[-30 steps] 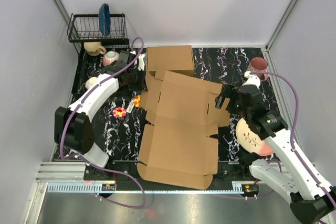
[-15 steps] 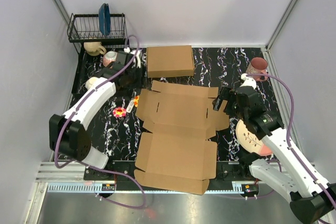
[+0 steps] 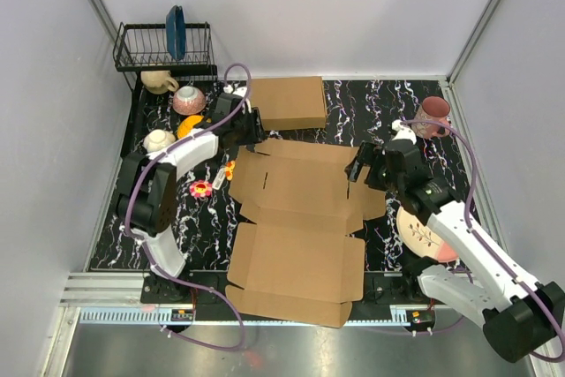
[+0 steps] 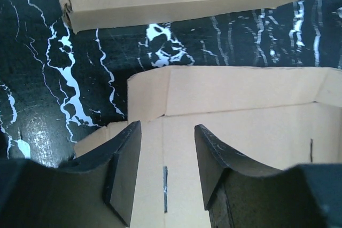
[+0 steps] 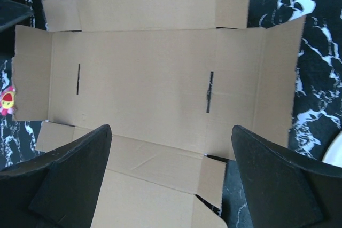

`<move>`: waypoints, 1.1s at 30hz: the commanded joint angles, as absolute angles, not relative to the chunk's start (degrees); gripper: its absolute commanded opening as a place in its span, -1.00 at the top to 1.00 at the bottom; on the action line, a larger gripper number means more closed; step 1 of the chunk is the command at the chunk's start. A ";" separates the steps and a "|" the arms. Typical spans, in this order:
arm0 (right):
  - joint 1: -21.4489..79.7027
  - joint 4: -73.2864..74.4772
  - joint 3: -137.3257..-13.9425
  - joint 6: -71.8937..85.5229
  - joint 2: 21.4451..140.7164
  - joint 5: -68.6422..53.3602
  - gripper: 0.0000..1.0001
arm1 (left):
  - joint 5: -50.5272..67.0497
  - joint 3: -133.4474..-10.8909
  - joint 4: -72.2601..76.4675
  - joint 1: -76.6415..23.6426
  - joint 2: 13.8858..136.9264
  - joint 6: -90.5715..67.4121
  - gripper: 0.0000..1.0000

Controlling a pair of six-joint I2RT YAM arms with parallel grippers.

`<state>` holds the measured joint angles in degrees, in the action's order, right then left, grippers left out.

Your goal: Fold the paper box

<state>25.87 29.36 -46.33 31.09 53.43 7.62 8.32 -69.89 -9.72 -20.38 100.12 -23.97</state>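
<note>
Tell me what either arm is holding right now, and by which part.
Nothing. The left gripper and right gripper both hover with open jaws over the paper box, gripping no part of it.

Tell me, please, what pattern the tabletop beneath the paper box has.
The tabletop is black with white marble veining, clearest in the left wrist view.

No writing, label, brand, number or sign can be read on the paper box (image 3: 300,209), the formed cardboard box (image 3: 285,101) or elsewhere.
</note>
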 commanded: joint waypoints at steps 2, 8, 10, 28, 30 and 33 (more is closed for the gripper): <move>25.93 23.12 -46.76 31.64 56.16 4.22 -0.99 | 2.03 -73.73 -5.53 -20.74 103.17 -26.10 0.04; 25.93 21.45 -47.28 31.55 59.94 4.39 -0.99 | 1.05 -75.93 -8.25 -20.74 106.78 -25.58 0.04; 25.93 20.92 -47.46 31.64 60.99 4.13 -1.00 | 1.58 -76.11 -8.00 -20.74 107.57 -25.40 0.06; 25.84 19.95 -46.67 32.34 61.97 3.34 -1.00 | 1.58 -77.35 -9.49 -22.24 111.01 -24.08 0.63; 25.93 19.86 -46.49 32.34 61.70 3.60 -0.99 | 1.50 -75.86 -8.27 -22.76 110.13 -23.73 0.73; 25.93 19.86 -46.23 32.34 61.43 3.87 -1.00 | 0.18 -75.24 -8.17 -24.17 108.81 -21.98 0.85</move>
